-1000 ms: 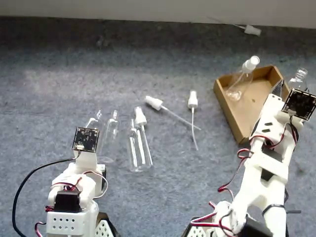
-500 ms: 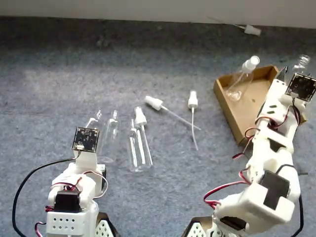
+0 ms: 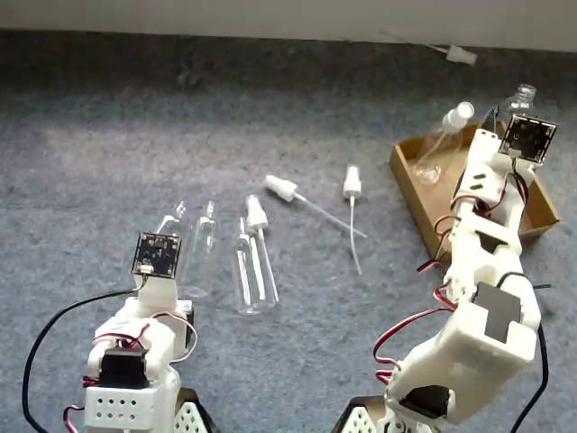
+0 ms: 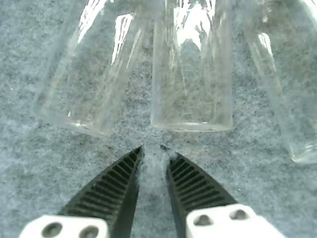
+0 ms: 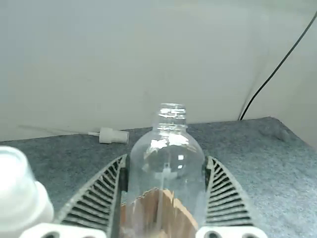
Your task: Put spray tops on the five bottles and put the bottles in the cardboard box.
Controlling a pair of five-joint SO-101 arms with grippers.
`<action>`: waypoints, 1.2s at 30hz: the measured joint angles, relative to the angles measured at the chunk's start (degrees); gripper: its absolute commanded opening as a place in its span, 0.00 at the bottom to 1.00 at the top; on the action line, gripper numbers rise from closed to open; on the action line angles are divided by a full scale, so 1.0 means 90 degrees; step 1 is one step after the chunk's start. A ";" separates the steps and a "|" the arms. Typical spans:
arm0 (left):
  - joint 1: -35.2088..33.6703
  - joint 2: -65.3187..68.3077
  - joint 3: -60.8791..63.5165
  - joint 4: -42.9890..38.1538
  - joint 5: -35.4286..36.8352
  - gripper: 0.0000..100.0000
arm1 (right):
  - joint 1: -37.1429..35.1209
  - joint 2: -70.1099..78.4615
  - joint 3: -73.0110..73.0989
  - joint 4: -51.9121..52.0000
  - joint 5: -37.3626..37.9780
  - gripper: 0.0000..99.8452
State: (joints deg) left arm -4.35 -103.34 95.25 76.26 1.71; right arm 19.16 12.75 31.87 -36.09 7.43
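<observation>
From above, the right arm (image 3: pixel 487 244) was stretched out long across the cardboard box (image 3: pixel 429 203), with its wrist at the box's far corner. An uncapped bottle (image 3: pixel 523 94) stood upright at that same corner. A capped bottle (image 3: pixel 435 149) lay inside the box, its white cap poking over the far rim. The left arm (image 3: pixel 144 316) sat folded low, well away from the box, with its wrist over the bases of three clear bottles (image 3: pixel 252 275) lying on the grey carpet (image 3: pixel 315 343). Between those bottles and the box lay a spray top (image 3: pixel 281 188) and a second spray top (image 3: pixel 352 186), each trailing its thin tube. A third spray top (image 3: pixel 460 56) lay beyond the box by the wall.

In the left wrist view, the left gripper (image 4: pixel 151 149) pointed at the middle bottle's base (image 4: pixel 192 119). Its jaws were parted by a narrow slit and held nothing.

In the right wrist view, the right gripper (image 5: pixel 166 158) was clamped on the uncapped bottle (image 5: pixel 166 141), one finger pressed to each side. The box's torn edge (image 5: pixel 153 213) showed through the bottle's lower part, so I couldn't tell whether it was inside the box yet.
</observation>
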 measured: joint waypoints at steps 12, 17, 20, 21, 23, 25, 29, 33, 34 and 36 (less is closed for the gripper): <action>0.0000 0.0000 0.0000 0.0000 0.0000 0.01 | -0.0059 0.0957 0.0059 -0.2325 0.0000 0.08; 0.0000 0.0000 0.0000 0.0000 0.0000 0.01 | -0.0059 0.1983 -0.0166 -0.2989 0.0000 0.08; 0.0000 0.0000 0.0000 0.0000 0.0000 0.01 | -0.0059 0.2442 -0.0508 -0.3116 0.0000 0.08; 0.0000 0.0000 0.0000 0.0000 0.0000 0.01 | -0.0059 0.2549 -0.0615 -0.3126 0.0000 0.08; 0.0000 0.0000 0.0000 0.0000 0.0000 0.01 | -0.0059 0.2803 -0.0860 -0.3145 0.0000 0.08; 0.0000 0.0000 0.0000 0.0000 0.0000 0.01 | -0.0039 0.3028 -0.1045 -0.3145 0.0000 0.08; 0.0000 0.0000 0.0000 0.0000 0.0000 0.01 | 0.0059 0.3360 -0.1358 -0.3145 -0.0010 0.08; 0.0000 0.0000 0.0000 0.0000 0.0000 0.01 | 0.0078 0.3712 -0.1758 -0.3204 -0.0010 0.08; 0.0000 0.0000 0.0000 0.0000 0.0000 0.01 | 0.0088 0.3790 -0.1856 -0.3214 -0.0010 0.08; 0.0000 0.0000 0.0000 0.0000 0.0000 0.01 | 0.0098 0.3907 -0.1973 -0.3302 -0.0010 0.08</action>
State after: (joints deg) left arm -4.35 -103.34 95.25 76.26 1.71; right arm 20.04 47.91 14.11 -65.80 7.34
